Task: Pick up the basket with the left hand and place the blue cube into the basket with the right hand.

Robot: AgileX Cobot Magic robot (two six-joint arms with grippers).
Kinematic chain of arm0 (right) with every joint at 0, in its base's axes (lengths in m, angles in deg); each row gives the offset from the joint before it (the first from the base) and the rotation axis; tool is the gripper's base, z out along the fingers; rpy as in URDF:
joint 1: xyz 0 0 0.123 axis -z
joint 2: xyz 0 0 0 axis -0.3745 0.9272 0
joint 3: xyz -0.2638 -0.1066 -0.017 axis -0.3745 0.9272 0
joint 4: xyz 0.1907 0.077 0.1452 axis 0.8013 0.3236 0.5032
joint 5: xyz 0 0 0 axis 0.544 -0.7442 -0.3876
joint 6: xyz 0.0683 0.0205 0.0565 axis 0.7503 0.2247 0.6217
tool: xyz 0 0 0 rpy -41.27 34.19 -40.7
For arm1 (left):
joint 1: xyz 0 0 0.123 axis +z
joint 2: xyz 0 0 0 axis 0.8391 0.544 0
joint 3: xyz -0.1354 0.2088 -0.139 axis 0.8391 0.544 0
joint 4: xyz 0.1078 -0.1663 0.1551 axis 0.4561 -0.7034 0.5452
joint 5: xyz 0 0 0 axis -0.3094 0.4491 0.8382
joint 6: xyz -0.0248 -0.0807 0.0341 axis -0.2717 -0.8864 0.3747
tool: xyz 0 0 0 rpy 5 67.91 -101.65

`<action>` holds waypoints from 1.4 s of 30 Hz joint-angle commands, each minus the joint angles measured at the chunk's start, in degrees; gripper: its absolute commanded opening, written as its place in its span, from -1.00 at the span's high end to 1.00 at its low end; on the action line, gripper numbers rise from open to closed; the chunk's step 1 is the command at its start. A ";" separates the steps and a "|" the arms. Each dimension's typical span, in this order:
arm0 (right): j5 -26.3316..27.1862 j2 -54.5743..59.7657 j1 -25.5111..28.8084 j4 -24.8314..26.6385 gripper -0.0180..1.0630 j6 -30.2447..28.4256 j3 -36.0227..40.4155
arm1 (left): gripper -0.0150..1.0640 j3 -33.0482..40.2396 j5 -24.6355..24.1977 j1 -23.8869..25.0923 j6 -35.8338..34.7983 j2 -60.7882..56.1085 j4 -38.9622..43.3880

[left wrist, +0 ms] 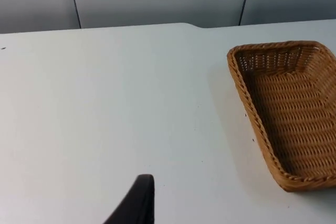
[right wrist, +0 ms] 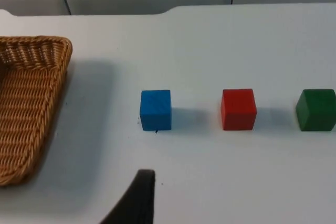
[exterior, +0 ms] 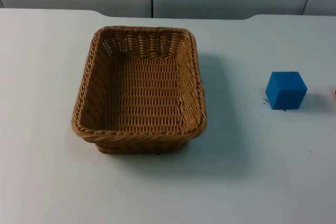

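Currently: wicker basket (exterior: 139, 92) sitting mid-table (exterior: 42, 182) | blue cube (exterior: 285, 90) lying near right edge, beside red cube (right wrist: 238, 109), green cube (right wrist: 316, 109) | gripper states: cannot tell.

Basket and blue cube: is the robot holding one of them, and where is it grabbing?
Nothing is held. The basket sits empty on the table, and the blue cube rests apart from it, with no hand touching either.
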State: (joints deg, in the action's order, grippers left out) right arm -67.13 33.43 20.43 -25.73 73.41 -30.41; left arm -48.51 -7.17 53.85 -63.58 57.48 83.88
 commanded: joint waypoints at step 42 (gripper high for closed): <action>5.35 10.21 0.41 -0.92 -0.96 -1.10 -4.47 | -0.98 -24.59 15.98 0.06 37.20 77.53 -40.15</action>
State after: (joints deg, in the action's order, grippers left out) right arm -62.82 43.41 20.43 -26.65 72.73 -34.33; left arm -72.03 8.99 53.85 -26.64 133.36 44.85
